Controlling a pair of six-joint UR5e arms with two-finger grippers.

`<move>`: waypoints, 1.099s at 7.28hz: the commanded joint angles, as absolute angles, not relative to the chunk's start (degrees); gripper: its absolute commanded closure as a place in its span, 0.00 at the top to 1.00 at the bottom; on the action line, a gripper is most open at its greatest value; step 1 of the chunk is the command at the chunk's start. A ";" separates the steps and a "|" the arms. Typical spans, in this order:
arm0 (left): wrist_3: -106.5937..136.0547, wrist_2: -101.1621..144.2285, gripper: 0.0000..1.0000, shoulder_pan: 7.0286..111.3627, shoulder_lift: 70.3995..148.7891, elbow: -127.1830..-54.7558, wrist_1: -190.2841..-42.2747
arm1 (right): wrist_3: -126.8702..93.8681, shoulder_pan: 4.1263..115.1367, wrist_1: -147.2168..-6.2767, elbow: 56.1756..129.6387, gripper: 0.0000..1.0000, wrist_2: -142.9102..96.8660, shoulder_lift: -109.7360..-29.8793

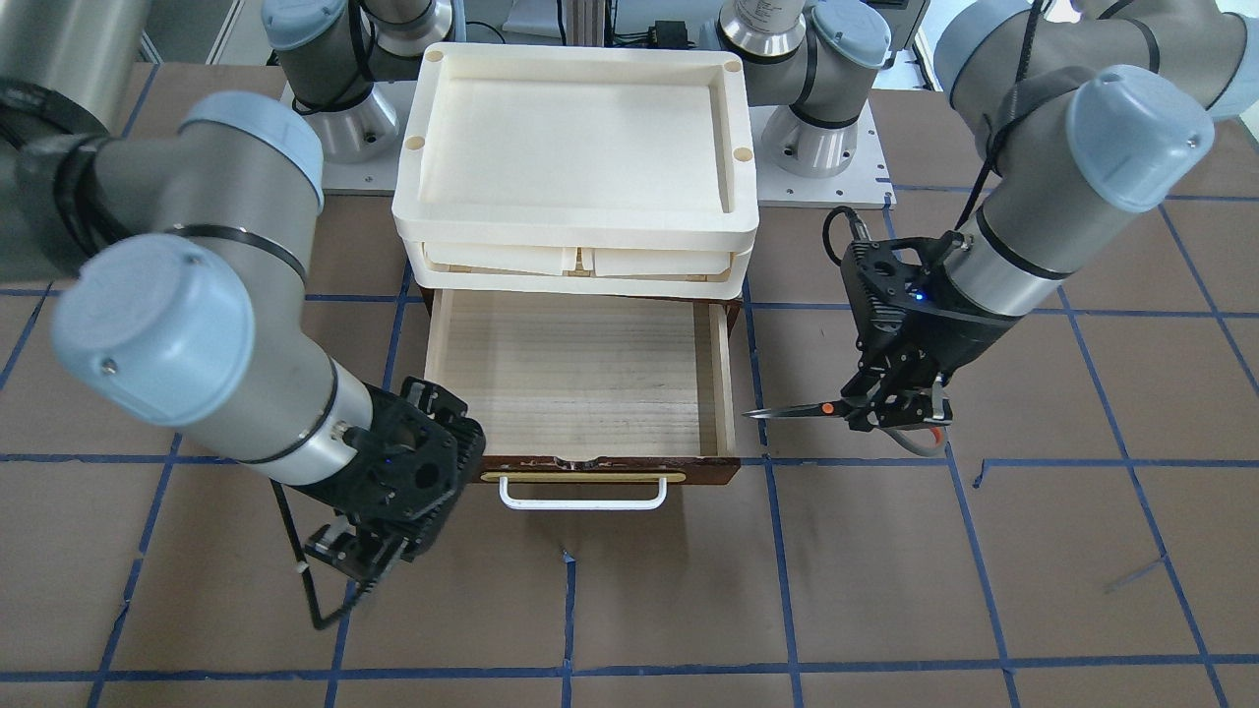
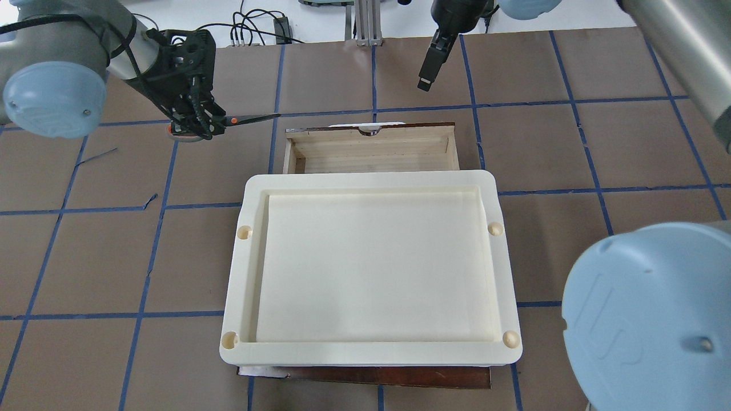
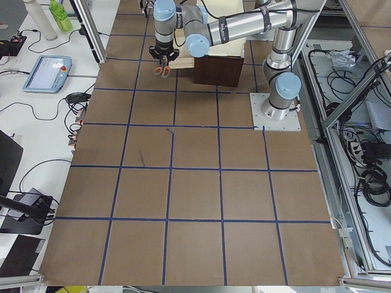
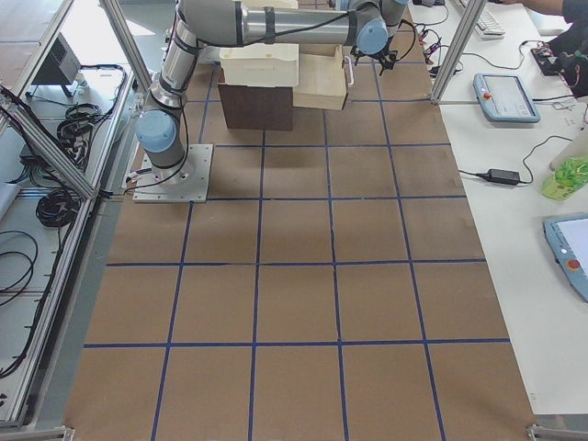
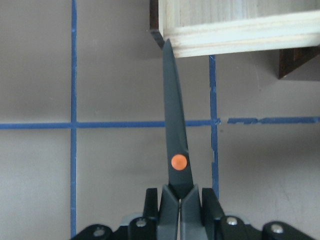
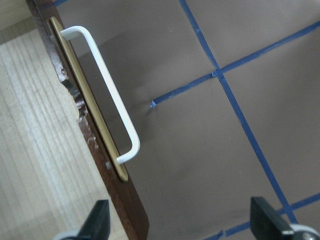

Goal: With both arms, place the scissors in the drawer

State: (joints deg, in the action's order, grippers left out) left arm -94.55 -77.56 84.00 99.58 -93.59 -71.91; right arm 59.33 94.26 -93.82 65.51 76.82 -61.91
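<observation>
The drawer [image 1: 580,374] is pulled open under the cream trays; its pale wood inside is bare. Its white bar handle [image 1: 582,495] faces away from the robot. My left gripper [image 1: 900,413] is shut on the handles of the scissors [image 1: 802,410] and holds them level above the table beside the drawer. In the left wrist view the blade [image 5: 172,110] points at the drawer's front corner [image 5: 170,30], tip close to its side wall. My right gripper [image 1: 359,556] hangs open and empty off the drawer's other front corner. In the right wrist view the handle [image 6: 107,85] lies below its spread fingertips [image 6: 100,222].
Stacked cream plastic trays [image 2: 371,268] sit on the dark brown cabinet [image 2: 365,377] and cover the rear of the drawer. The brown table [image 1: 885,590] has a blue tape grid. Both arm bases [image 1: 816,128] stand behind the trays.
</observation>
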 commanded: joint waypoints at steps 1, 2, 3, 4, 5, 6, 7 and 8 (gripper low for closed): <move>-85.21 -77.26 0.16 90.23 100.28 -93.25 -71.72 | 56.88 89.40 -93.52 73.09 1.00 76.82 -71.59; -80.21 -77.34 0.16 93.22 100.98 -93.43 -71.20 | 54.95 87.73 -92.47 75.13 1.00 76.99 -75.28; -79.37 -77.17 0.16 95.60 101.94 -93.34 -70.50 | 52.23 85.80 -89.85 76.63 1.00 77.60 -78.19; -76.32 -73.95 0.16 96.93 102.74 -93.25 -70.40 | 50.47 83.78 -88.43 77.77 1.00 77.87 -80.57; -73.94 -72.87 0.16 98.68 103.53 -93.25 -68.66 | 47.75 83.15 -85.98 78.04 1.00 79.18 -82.60; -70.78 -73.04 0.19 101.14 104.75 -93.25 -67.86 | 40.68 83.41 -85.52 78.92 1.00 79.71 -83.49; -69.36 -73.47 0.19 103.34 105.98 -93.25 -66.98 | 34.69 83.32 -85.26 80.06 1.00 80.41 -84.63; -68.48 -73.48 0.19 104.32 106.61 -93.34 -66.62 | 30.80 83.41 -84.73 80.94 1.00 84.77 -85.94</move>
